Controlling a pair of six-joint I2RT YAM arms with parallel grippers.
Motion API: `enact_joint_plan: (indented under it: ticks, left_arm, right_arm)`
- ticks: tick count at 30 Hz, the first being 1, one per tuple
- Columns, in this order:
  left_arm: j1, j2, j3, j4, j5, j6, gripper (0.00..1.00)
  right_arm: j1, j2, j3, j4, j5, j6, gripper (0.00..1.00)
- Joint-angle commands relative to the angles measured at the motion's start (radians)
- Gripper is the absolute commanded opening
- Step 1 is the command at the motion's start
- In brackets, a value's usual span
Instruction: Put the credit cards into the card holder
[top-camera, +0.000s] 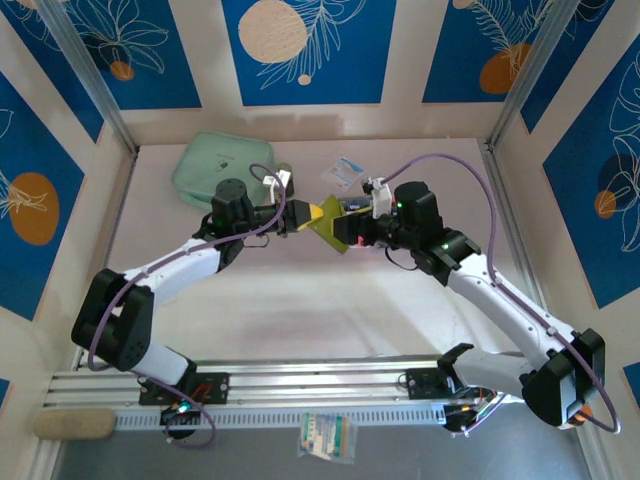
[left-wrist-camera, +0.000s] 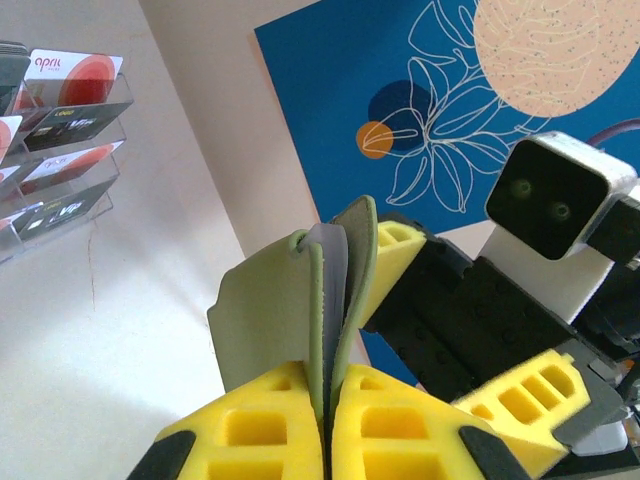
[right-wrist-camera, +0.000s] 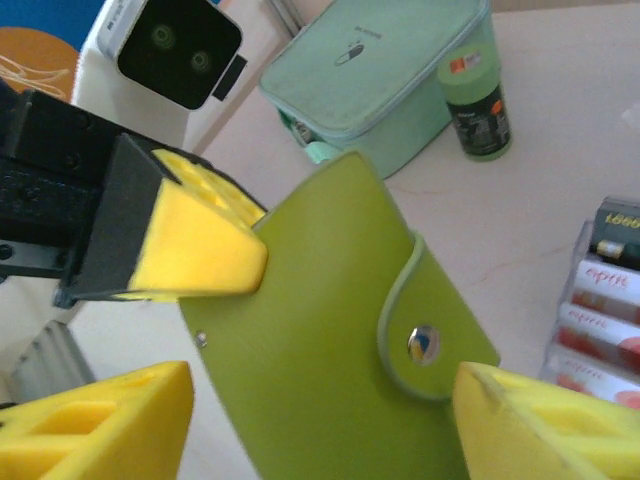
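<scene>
The olive-green card holder (top-camera: 333, 228) hangs above the table's middle, between both arms. My left gripper (left-wrist-camera: 327, 378) is shut on one edge of it, and its leaves (left-wrist-camera: 262, 318) fan upward with a pale sleeve between them. In the right wrist view the card holder (right-wrist-camera: 320, 330) shows its snapped tab (right-wrist-camera: 424, 343). My right gripper (right-wrist-camera: 320, 400) stands open astride it, with one fingertip (right-wrist-camera: 520, 410) at the tab corner and the other finger apart from it. The credit cards (left-wrist-camera: 62, 110), red-dotted and black, stand in a clear tiered rack (right-wrist-camera: 608, 310) on the table.
A mint-green zip pouch (top-camera: 220, 165) lies at the back left, with a small green bottle (right-wrist-camera: 478, 105) beside it. A white-and-blue sachet (top-camera: 347, 172) lies behind the grippers. Patterned blue walls close in the table's back and sides.
</scene>
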Motion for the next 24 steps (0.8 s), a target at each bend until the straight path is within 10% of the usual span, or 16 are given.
enact_joint_plan:
  ticks: [1,19,24]
  left_arm:
    - [0.010,-0.006,0.029,0.041,0.030,-0.009,0.00]
    - [0.008,-0.018,0.011,0.059,0.036,-0.021,0.00]
    - [0.008,-0.015,-0.006,0.100,0.043,-0.046,0.00]
  right_arm:
    - [0.009,0.032,0.035,-0.044,0.114,-0.082,0.61]
    - [-0.011,0.108,0.042,-0.026,0.227,-0.111,0.02]
    - [-0.093,0.101,0.013,-0.021,0.231,-0.082,0.00]
